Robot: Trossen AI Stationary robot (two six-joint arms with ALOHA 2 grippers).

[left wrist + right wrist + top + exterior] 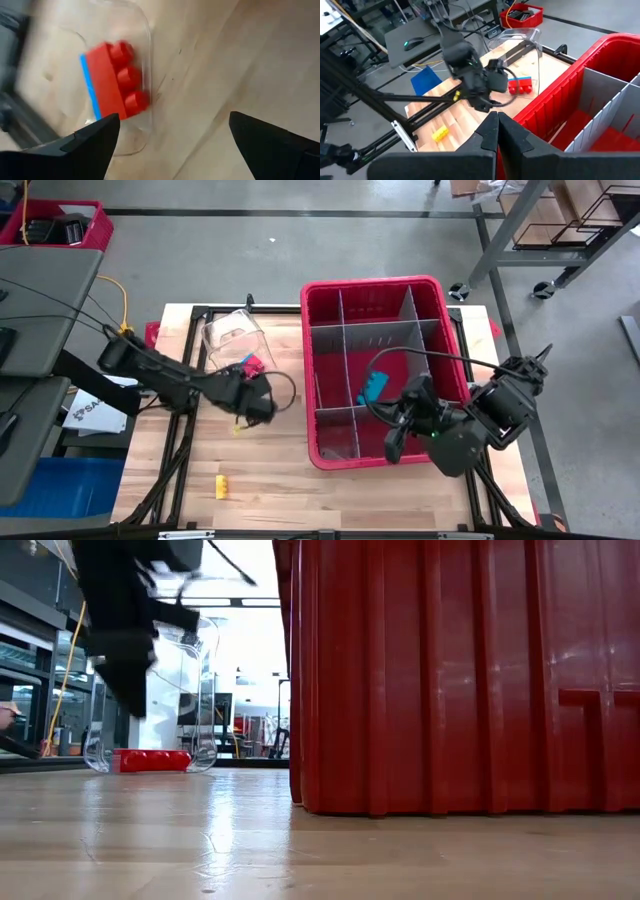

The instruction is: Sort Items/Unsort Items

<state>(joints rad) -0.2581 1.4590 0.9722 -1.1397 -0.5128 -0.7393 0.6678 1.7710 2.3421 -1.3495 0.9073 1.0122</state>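
Note:
A red block with a blue piece against it lies in the mouth of a clear plastic container that rests on its side on the table. My left gripper hovers open just near of it, tilted down toward the block, its fingers empty. A yellow block lies alone near the table's front edge. A blue item sits in a compartment of the red bin. My right gripper hangs shut and empty over the bin's near side.
The red bin with grey dividers fills the table's right half; its wall blocks the low view. Bare wood lies between the container, the yellow block and the bin. Desks and another red crate stand beyond the table's left.

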